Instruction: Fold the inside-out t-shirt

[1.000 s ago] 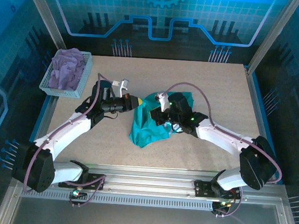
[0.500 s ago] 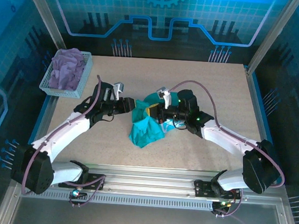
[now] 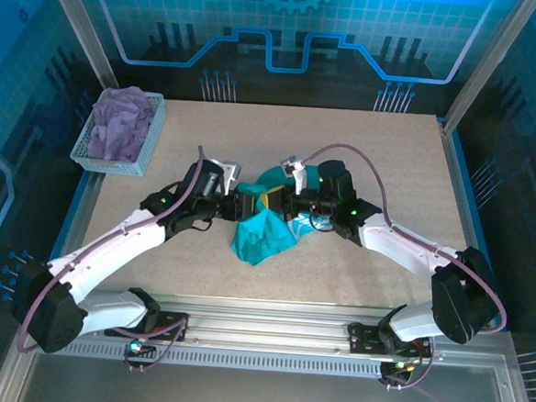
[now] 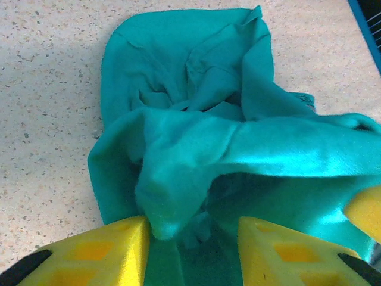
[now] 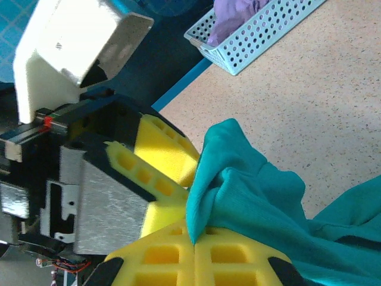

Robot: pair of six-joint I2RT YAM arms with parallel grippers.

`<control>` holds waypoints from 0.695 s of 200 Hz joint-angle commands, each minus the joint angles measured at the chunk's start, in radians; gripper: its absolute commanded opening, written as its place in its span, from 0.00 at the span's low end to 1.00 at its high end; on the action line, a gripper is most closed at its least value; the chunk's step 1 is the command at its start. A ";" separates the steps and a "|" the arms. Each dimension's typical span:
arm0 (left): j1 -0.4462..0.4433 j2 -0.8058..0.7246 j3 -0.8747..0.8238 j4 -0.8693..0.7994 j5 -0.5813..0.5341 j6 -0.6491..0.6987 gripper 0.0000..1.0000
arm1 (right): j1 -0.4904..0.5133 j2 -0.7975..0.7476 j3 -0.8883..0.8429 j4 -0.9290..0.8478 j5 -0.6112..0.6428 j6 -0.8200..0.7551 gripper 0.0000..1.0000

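Inside-out t-shirt (image 3: 262,237) crumpled, right gripper (image 5: 193,233) jaws clamped on its fold, left gripper (image 4: 193,229) jaws apart around cloth.

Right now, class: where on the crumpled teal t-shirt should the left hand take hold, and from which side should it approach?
Take the raised fold of the teal t-shirt lying between the open fingers of the left hand. Come in low from the shirt's left side: that ridge stands up from the heap, likely easy to pinch, and the right hand pinches the right side.
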 commanded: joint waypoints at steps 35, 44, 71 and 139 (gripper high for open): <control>-0.001 0.052 0.081 -0.015 -0.085 0.042 0.44 | -0.010 -0.017 -0.053 0.042 -0.009 -0.006 0.00; -0.001 0.060 0.088 -0.013 -0.089 0.044 0.44 | -0.010 -0.020 -0.058 0.041 -0.007 -0.008 0.00; 0.001 0.090 0.105 -0.005 -0.083 0.047 0.35 | -0.011 -0.030 -0.067 0.040 -0.006 -0.011 0.00; 0.000 0.105 0.087 -0.006 -0.055 0.022 0.34 | -0.016 -0.059 -0.076 0.036 0.015 -0.024 0.00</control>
